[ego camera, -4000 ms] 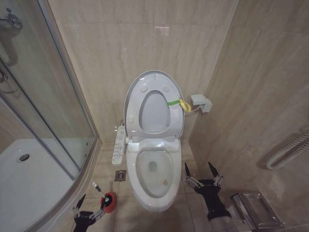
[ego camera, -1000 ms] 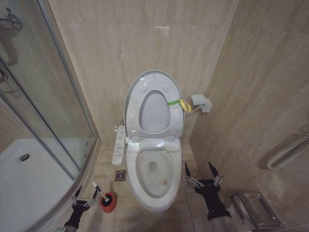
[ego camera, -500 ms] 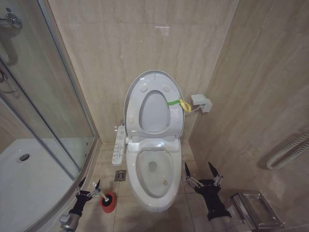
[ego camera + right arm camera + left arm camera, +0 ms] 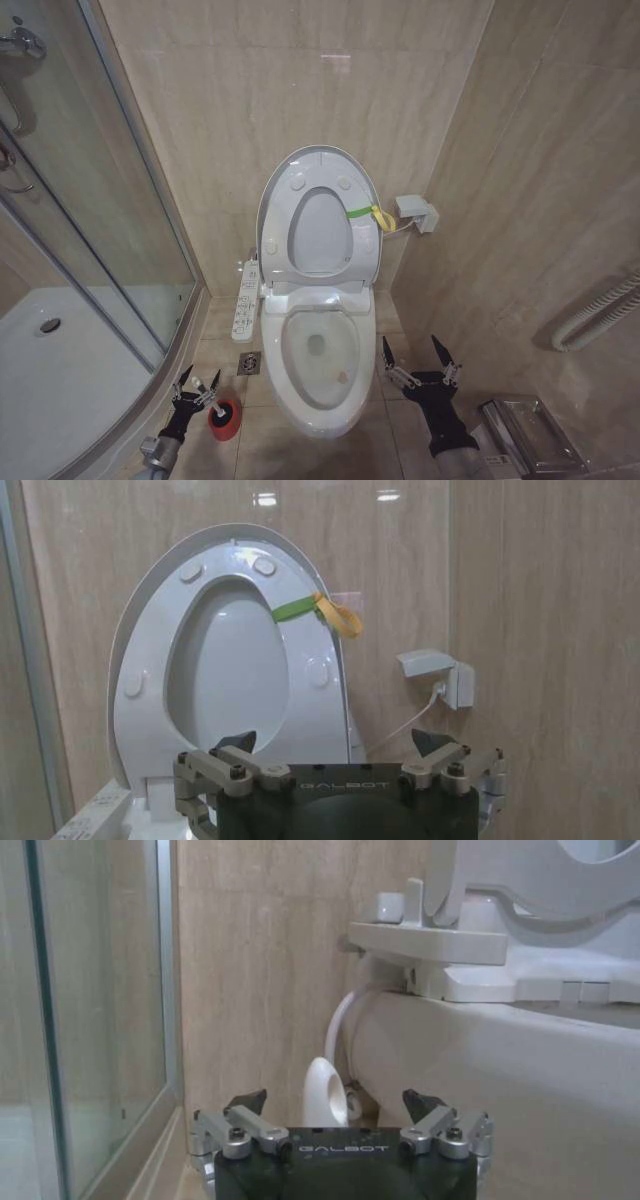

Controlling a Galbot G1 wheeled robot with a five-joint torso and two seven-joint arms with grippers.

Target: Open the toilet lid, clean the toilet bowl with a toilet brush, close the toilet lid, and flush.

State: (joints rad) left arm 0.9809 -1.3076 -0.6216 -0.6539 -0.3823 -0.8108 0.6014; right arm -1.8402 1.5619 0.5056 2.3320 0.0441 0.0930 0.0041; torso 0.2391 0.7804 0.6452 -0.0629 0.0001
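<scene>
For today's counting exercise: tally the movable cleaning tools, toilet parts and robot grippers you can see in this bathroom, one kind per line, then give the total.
Toilet parts: 2, the raised toilet lid and the toilet bowl
Brushes: 1, the toilet brush in its red holder
Holders: 1
Grippers: 2, left gripper at the brush handle, right gripper beside the bowl
Total: 6

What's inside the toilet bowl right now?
The toilet bowl holds a water hole at the bottom and a small brownish spot nearer the front. Nothing else; no brush in it.
</scene>
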